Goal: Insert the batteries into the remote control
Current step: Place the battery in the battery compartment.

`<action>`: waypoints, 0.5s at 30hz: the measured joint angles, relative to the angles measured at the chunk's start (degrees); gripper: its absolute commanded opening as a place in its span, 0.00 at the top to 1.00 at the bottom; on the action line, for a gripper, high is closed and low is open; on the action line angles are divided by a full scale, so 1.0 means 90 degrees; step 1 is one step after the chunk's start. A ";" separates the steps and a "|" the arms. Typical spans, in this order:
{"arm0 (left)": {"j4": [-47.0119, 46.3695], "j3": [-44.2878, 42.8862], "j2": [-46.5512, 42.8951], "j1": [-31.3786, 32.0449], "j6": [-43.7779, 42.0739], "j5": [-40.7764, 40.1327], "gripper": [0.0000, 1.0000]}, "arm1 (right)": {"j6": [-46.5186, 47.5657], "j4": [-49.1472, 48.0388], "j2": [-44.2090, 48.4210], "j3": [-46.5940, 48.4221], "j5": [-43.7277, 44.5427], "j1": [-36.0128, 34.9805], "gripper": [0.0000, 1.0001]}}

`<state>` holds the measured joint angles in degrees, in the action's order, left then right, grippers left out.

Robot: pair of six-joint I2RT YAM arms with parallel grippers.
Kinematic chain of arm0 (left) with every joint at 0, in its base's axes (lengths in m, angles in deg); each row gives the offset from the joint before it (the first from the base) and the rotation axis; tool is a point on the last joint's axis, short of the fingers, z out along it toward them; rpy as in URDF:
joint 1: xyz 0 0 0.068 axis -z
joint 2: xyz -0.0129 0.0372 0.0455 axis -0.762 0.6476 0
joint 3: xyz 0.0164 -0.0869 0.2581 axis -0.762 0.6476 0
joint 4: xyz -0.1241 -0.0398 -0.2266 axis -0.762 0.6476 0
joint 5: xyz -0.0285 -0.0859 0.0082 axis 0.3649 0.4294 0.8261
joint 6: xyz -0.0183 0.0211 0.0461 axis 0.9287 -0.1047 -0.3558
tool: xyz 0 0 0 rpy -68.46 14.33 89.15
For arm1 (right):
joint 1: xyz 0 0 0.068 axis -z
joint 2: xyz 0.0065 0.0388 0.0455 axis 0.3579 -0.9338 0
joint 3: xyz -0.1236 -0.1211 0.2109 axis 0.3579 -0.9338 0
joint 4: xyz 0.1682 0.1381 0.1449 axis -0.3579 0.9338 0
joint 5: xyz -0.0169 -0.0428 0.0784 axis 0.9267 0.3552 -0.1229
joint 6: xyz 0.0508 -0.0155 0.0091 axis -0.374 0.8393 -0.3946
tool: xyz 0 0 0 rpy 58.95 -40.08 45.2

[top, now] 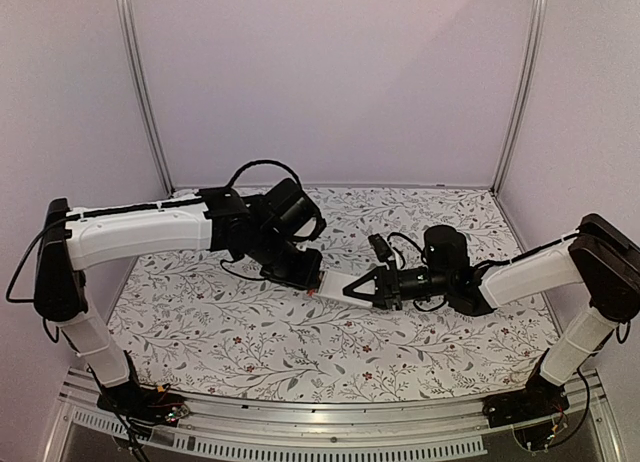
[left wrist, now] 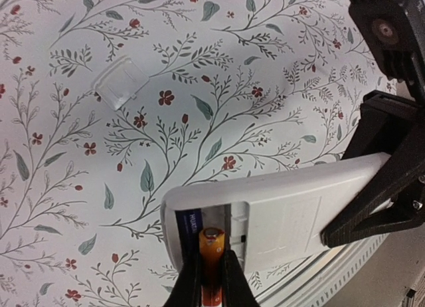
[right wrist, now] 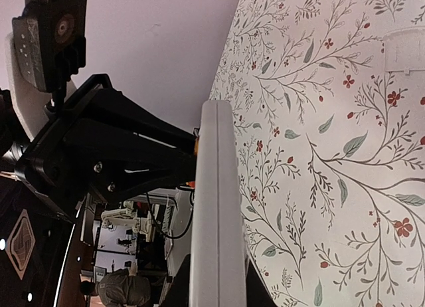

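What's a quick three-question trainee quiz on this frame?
1. True or false: neither end effector touches the remote control.
2. What does the left end effector grip? A) orange battery B) a pen C) nothing
3. Fill in: the clear cover lies on the ____.
Key: 1 false, the right end effector clamps it. 2 A. 3 table.

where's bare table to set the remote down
Free: floral tablecloth along the near edge; far-right corner by the back wall. Crowded: centre, where left gripper and right gripper meet on the slim white-backed remote control, clear plastic lid lying nearby.
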<state>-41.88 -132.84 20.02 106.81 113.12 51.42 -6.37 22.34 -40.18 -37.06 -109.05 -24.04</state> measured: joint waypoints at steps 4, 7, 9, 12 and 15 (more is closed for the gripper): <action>0.0080 -0.0087 0.0049 0.0002 0.0002 -0.0053 0.93 | -0.0068 -0.0109 -0.0051 0.0000 0.0029 -0.0012 1.00; 0.0151 -0.0134 0.0107 0.0007 0.0000 -0.0104 0.93 | -0.0129 -0.0187 -0.0117 -0.0005 0.0053 -0.0027 1.00; 0.0182 -0.0148 0.0131 0.0012 0.0005 -0.0124 0.93 | -0.0189 -0.0223 -0.0148 -0.0012 0.0068 -0.0041 1.00; 0.0209 -0.0155 0.0148 0.0015 0.0005 -0.0143 0.92 | -0.0243 -0.0265 -0.0175 -0.0017 0.0073 -0.0049 1.00; 0.0236 -0.0182 0.0165 0.0019 0.0007 -0.0158 0.92 | -0.0265 -0.0287 -0.0187 -0.0017 0.0075 -0.0053 1.00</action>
<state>-39.76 -134.48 21.51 106.98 113.18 50.00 -8.76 19.76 -41.86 -37.22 -108.37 -24.52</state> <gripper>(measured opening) 0.082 0.140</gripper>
